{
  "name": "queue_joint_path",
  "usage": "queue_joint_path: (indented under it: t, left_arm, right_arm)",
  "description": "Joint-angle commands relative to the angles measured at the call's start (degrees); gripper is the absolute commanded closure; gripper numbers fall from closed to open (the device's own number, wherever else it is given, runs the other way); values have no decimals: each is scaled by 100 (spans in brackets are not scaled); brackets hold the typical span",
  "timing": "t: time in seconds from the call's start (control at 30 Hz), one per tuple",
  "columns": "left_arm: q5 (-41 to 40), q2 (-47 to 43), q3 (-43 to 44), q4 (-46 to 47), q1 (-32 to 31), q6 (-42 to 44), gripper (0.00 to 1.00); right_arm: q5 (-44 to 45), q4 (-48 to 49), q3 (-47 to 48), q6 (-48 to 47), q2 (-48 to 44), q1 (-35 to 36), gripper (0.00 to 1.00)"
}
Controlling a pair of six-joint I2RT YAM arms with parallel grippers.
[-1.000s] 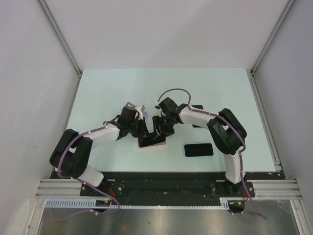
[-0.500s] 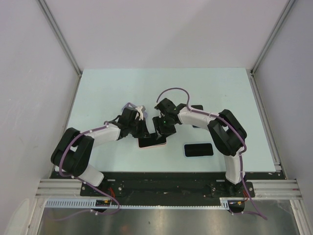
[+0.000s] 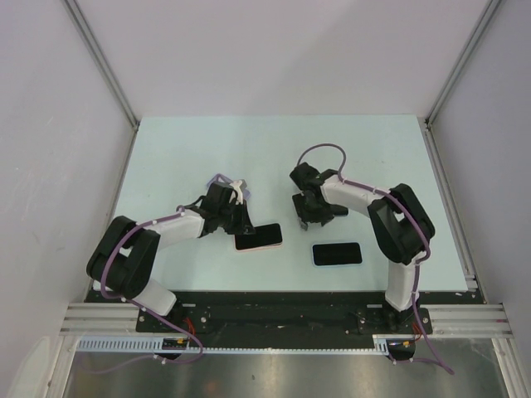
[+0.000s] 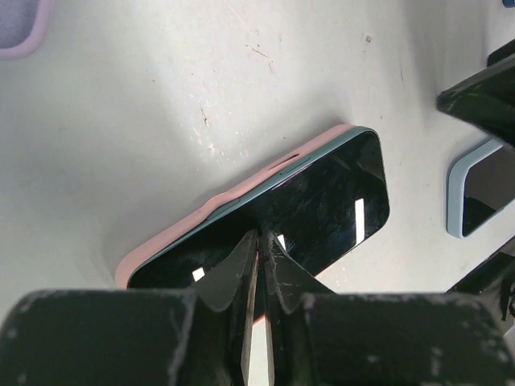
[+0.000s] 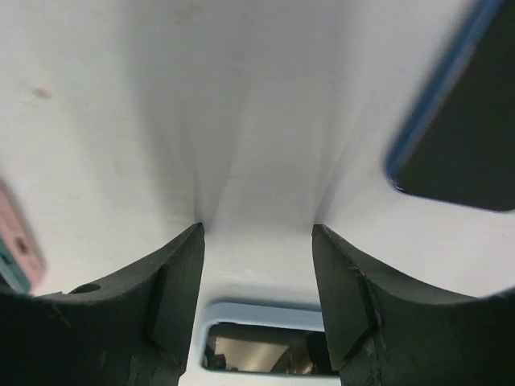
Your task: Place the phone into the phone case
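Note:
The phone (image 4: 322, 201), black screen with a teal edge, lies in the pink case (image 4: 201, 217) on the table, its long edge still showing above the case rim. In the top view the phone (image 3: 259, 235) is near the table's front middle. My left gripper (image 4: 261, 237) is shut, with its tips resting on the phone's screen; it also shows in the top view (image 3: 241, 228). My right gripper (image 3: 309, 220) is open and empty, to the right of the phone and apart from it. In the right wrist view it (image 5: 257, 229) hangs over bare table.
A second phone in a light blue case (image 3: 337, 254) lies front right; it also shows in the left wrist view (image 4: 483, 189). A dark, blue-rimmed device (image 5: 459, 121) lies by the right gripper. A lavender case corner (image 4: 16, 32) lies beyond the left gripper.
My right gripper has left the phone and moved to the right, away from the pink case. My left gripper stays on the phone.

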Motion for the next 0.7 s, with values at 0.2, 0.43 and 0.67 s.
queue_joint_path:
  t: [0.2,0.43,0.67]
  left_arm:
    - [-436,250,-278,-652,-33,253,87]
    - [-409,241,-287,-651,-33,253,87]
    - [-418,-127,-314,-651,-33,262,86]
  right_arm:
    - [-451,209,-556,-306,-1168,-684,39]
    - [-3183,1264,-1092,-158,-1433,-1028,39]
    - [-3872,1888,-1198,168,-810,-729,41]
